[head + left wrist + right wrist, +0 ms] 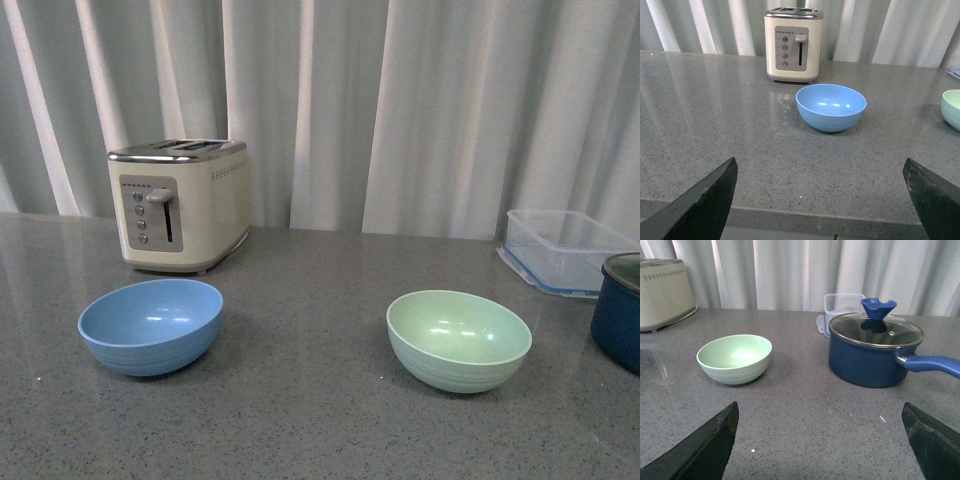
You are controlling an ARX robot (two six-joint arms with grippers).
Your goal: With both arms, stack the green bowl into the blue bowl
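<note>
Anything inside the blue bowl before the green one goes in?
Nothing shows inside the blue bowl: its visible interior is bare apart from light glints. Its near inner wall is hidden by the rim, and the countertop beneath it is covered.

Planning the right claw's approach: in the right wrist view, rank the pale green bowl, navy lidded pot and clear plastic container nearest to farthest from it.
1. Pale mint-green round bowl and dark navy glass-lidded pot, on opposite sides: too close to call.
2. Clear plastic container, behind the pot: farthest from the right claw.
</note>
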